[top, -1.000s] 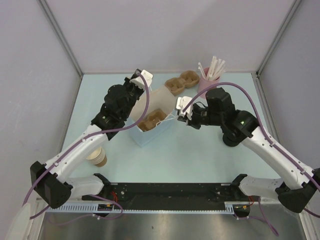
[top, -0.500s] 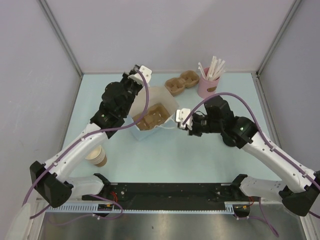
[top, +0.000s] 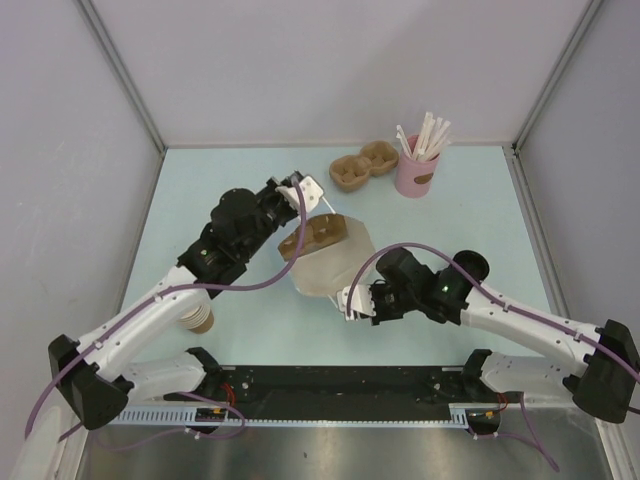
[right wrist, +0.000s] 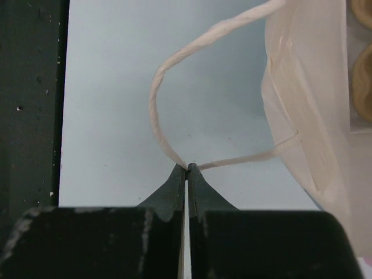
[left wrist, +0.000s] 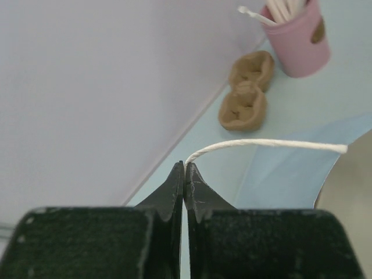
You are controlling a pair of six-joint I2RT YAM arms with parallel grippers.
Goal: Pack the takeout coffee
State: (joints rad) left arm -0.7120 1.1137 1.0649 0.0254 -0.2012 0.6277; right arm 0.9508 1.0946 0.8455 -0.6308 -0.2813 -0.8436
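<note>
The takeout coffee cups are partly under my left forearm. A paper bag (top: 335, 265), light blue outside and pale inside, is stretched at a slant between the two arms with its mouth open. A brown pulp cup carrier (top: 312, 237) sits inside it. My left gripper (top: 312, 203) is shut on the bag's far white cord handle (left wrist: 261, 143), pinched at the fingertips (left wrist: 185, 165). My right gripper (top: 349, 301) is shut on the near cord handle (right wrist: 160, 99), with the bag's wall (right wrist: 302, 99) behind it and to the left.
A second brown carrier (top: 364, 165) lies at the back of the table beside a pink cup of white straws (top: 418, 165). Tan lidless cups (top: 198, 319) stand under my left forearm. The black base rail (top: 340, 385) runs along the near edge.
The bag has been drawn toward the near edge and tipped over at a slant. My right gripper moved nearer with its handle. My left gripper followed right and nearer.
</note>
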